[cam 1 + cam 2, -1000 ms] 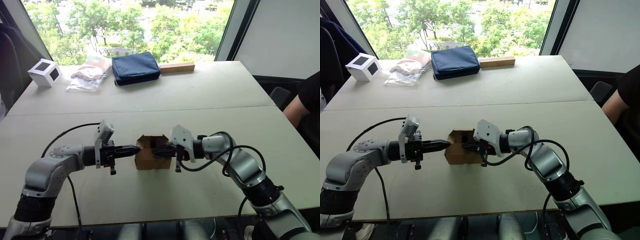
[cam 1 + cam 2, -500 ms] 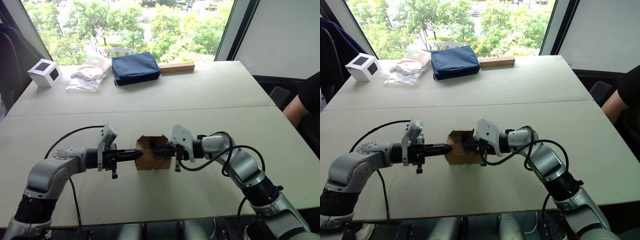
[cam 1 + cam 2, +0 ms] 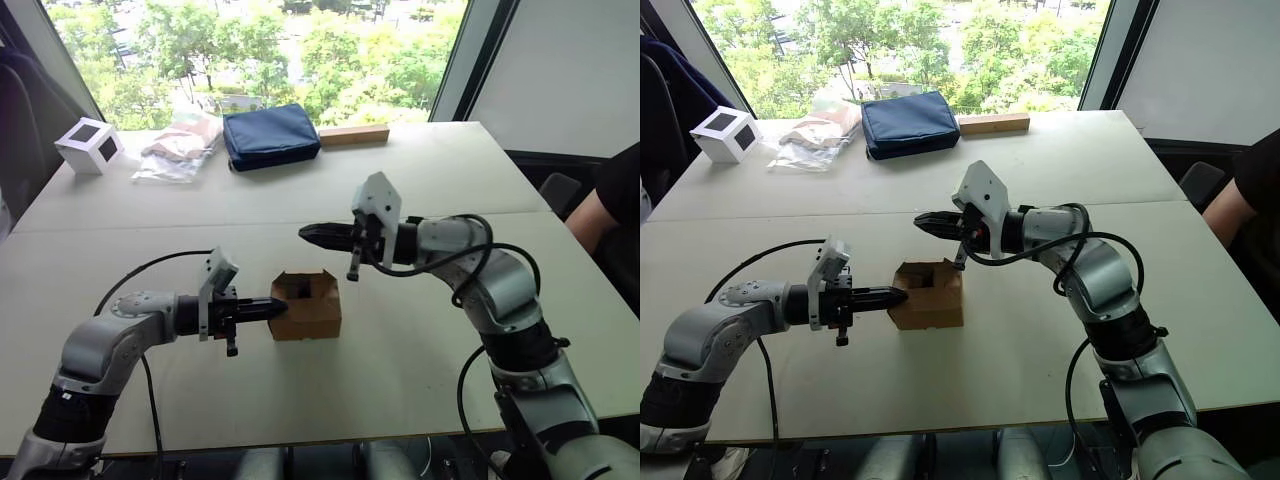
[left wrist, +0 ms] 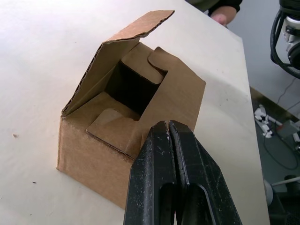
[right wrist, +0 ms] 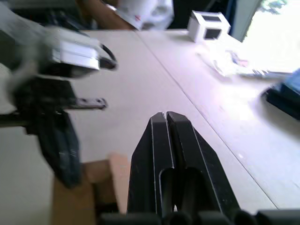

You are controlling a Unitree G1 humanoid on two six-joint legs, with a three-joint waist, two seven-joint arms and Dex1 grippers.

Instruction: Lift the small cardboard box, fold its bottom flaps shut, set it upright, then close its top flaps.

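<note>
Two pale tables [image 3: 420,190] butt together before us under a window. The small cardboard box [image 3: 308,305] sits upright near our edge, top flaps [image 4: 136,28] ajar. Our left gripper [image 3: 280,307], pinched closed, touches its side; our right gripper [image 3: 305,231], closed empty, hangs above.

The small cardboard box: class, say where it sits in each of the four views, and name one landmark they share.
Left eye view: small cardboard box centre, on the table.
Right eye view: centre-left.
Left wrist view: beyond the left gripper, top flaps open.
Right wrist view: a corner beside the right gripper.
Shared landmark: the left gripper touching the box.
</note>
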